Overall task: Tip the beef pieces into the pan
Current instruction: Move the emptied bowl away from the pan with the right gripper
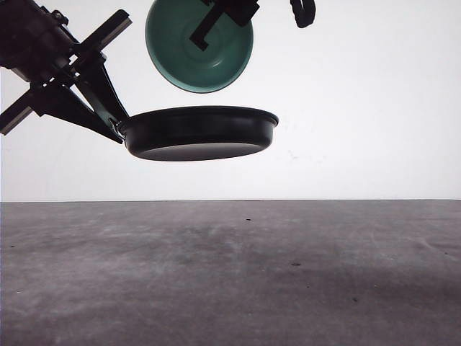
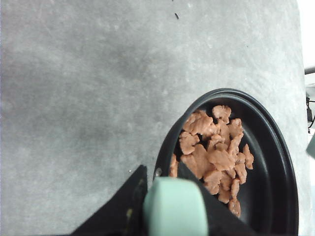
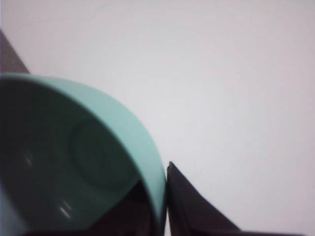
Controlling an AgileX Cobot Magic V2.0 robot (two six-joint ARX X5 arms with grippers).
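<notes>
My left hand (image 1: 108,119) clamped on handle (image 2: 174,206) of pan (image 1: 200,132); pan held level in air, well above grey tabletop (image 1: 230,274). Beef pieces (image 2: 214,155) heaped inside pan, toward handle side. My right hand (image 1: 216,18) grips rim of teal bowl (image 1: 199,45), 1 finger (image 3: 197,209) outside wall; bowl tipped on side above pan, inside bare.

The left hand (image 2: 170,206) grips the pan's mint-green handle (image 2: 175,207), black fingers (image 2: 123,206) on either side. The black pan (image 2: 275,196) holds a heap of reddish-brown beef pieces (image 2: 214,157), above the mottled grey desk (image 2: 88,88).
</notes>
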